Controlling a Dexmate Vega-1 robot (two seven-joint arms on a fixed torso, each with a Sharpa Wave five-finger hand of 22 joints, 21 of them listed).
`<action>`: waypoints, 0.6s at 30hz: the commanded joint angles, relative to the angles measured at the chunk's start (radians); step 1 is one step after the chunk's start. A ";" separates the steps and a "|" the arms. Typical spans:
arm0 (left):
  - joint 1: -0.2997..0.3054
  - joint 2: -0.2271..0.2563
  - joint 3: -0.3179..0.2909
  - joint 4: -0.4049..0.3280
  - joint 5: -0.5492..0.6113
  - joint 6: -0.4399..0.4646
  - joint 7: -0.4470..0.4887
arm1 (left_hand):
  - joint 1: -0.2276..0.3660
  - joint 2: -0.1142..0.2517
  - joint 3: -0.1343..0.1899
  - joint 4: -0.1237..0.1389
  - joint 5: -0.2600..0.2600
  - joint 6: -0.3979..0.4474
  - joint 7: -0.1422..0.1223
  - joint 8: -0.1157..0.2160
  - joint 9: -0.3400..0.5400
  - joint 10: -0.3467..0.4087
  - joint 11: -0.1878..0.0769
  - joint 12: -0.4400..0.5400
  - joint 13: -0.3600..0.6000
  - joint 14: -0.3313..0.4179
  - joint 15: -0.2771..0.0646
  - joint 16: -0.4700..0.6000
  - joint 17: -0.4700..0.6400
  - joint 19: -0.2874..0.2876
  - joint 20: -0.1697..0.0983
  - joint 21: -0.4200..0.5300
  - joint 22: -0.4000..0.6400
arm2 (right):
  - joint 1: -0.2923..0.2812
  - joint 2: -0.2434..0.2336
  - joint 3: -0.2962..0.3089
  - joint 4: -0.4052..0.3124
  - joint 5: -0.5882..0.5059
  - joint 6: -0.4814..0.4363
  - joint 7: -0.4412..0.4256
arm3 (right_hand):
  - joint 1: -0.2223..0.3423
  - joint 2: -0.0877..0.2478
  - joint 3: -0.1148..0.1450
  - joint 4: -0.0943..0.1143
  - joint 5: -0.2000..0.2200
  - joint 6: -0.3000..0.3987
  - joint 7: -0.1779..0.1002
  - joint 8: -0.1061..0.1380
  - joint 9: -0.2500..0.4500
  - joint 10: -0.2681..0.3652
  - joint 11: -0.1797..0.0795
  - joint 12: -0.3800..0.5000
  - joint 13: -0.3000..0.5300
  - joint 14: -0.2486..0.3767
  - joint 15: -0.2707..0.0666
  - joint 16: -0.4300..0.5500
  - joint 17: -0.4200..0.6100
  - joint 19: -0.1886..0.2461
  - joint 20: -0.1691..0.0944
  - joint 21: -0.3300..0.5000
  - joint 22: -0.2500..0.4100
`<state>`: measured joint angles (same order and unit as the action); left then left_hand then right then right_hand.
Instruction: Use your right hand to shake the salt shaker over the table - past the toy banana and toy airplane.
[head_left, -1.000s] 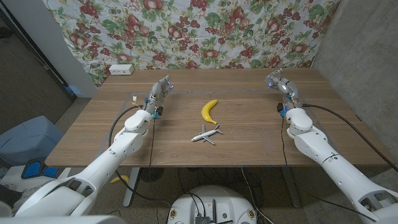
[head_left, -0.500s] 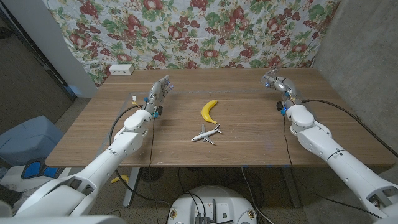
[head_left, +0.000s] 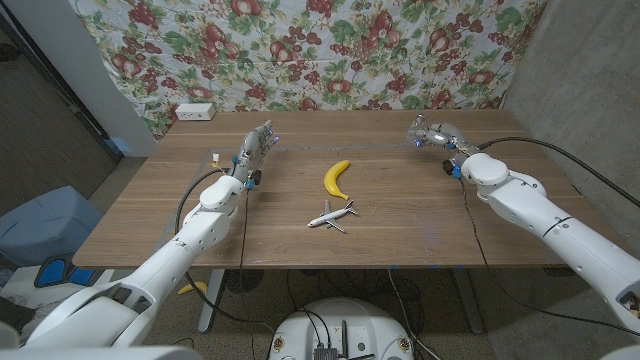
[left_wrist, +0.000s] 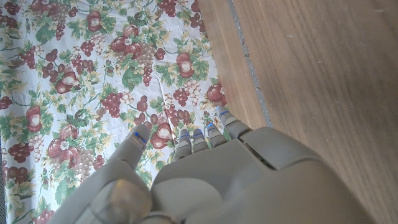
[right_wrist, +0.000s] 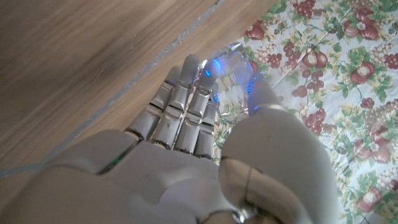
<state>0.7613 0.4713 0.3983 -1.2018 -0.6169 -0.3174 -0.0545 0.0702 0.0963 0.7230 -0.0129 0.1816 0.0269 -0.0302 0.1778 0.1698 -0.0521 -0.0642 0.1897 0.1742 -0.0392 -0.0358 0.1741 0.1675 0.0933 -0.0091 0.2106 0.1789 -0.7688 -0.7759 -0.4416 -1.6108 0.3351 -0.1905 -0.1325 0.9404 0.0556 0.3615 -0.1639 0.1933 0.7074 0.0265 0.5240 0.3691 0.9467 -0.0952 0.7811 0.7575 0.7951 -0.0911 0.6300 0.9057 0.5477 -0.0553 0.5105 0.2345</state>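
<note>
My right hand (head_left: 432, 133) grips the clear salt shaker (right_wrist: 233, 87) w/ fingers wrapped round it, held over the bench (head_left: 400, 225) beyond and right of the toy banana (head_left: 336, 178), ready to shake; left hand (head_left: 256, 147) open, idle.

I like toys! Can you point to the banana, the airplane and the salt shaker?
toy banana (head_left: 337, 178), head view, middle of its curve.
toy airplane (head_left: 331, 215), head view, its body.
salt shaker (right_wrist: 231, 84), right wrist view, clear glass side.
</note>
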 joint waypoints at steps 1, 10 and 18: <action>0.004 0.002 -0.002 -0.003 -0.001 -0.001 -0.001 | -0.004 0.064 0.002 -0.002 0.004 0.007 0.000 0.003 0.003 0.005 -0.003 0.002 0.004 0.000 -0.035 0.004 0.003 0.005 0.000 -0.003 0.004 | 0.043 -0.046 -0.038 -0.023 -0.015 -0.087 0.076 | 0.092 0.095 0.016 0.022 0.005 0.239 -0.051 -0.001 0.002 0.026 -0.055 0.005 -0.001 0.008 -0.123 -0.006 0.007 -0.006 -0.041 0.010 0.002; 0.006 0.004 -0.002 -0.008 -0.001 -0.001 -0.001 | -0.004 0.064 0.002 -0.002 0.004 0.007 -0.001 0.003 0.003 0.006 -0.002 0.002 0.004 0.000 -0.036 0.004 0.003 0.005 0.001 -0.003 0.004 | 0.027 -0.039 -0.028 -0.024 -0.015 -0.064 0.052 | 0.091 0.095 0.014 0.023 0.004 0.240 -0.053 -0.002 0.003 0.026 -0.058 0.006 -0.001 0.011 -0.123 -0.016 0.016 -0.011 -0.042 0.019 0.000; 0.011 0.006 -0.003 -0.016 0.000 0.000 0.004 | -0.004 0.064 0.002 -0.002 0.004 0.008 -0.001 0.003 0.003 0.005 -0.001 0.002 0.004 0.000 -0.035 0.004 0.003 0.005 0.001 -0.003 0.004 | 0.011 -0.031 -0.018 -0.025 -0.017 -0.041 0.023 | 0.092 0.094 0.014 0.023 0.005 0.239 -0.053 -0.002 0.006 0.026 -0.055 0.006 -0.002 0.015 -0.124 -0.022 0.023 -0.014 -0.043 0.027 -0.001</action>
<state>0.7663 0.4746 0.3974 -1.2088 -0.6178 -0.3177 -0.0558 0.0702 0.0963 0.7231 -0.0129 0.1816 0.0269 -0.0302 0.1778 0.1698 -0.0521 -0.0642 0.1897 0.1742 -0.0392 -0.0358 0.1742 0.1676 0.0933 -0.0091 0.2106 0.1789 -0.7433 -0.8110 -0.4678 -1.6324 0.3223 -0.2509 -0.0822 0.9405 0.0556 0.3574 -0.1598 0.1925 0.7074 0.0265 0.5166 0.3691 0.9466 -0.0952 0.7811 0.7549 0.7971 -0.0892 0.6099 0.9243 0.5389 -0.0537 0.5259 0.2322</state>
